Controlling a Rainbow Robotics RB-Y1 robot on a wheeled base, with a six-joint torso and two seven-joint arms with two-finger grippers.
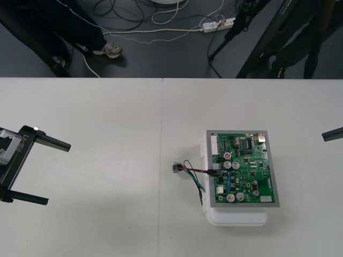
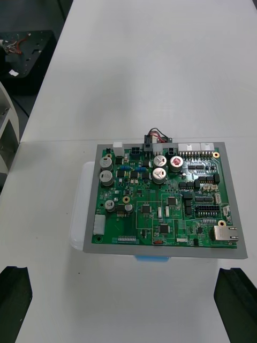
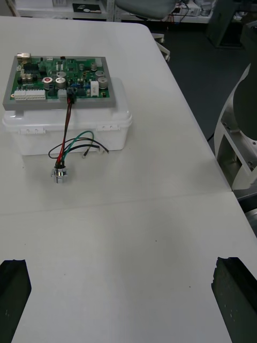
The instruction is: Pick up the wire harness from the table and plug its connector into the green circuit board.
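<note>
Harness (image 1: 192, 174): plug (image 1: 213, 171) sitting in board (image 1: 244, 166) edge, socket (image 1: 176, 168) on table (image 1: 107, 118).
L jaws: spread, parked far left.
R jaws: spread, far right.

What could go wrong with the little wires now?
The wires loop loosely from the board onto the table; if the left claw swept across, it might snag them and tug the plug out. The round socket lies loose, so a bump could drag it too.

Pale table (image 1: 96, 134), power strip (image 1: 218, 23) on floor
</note>
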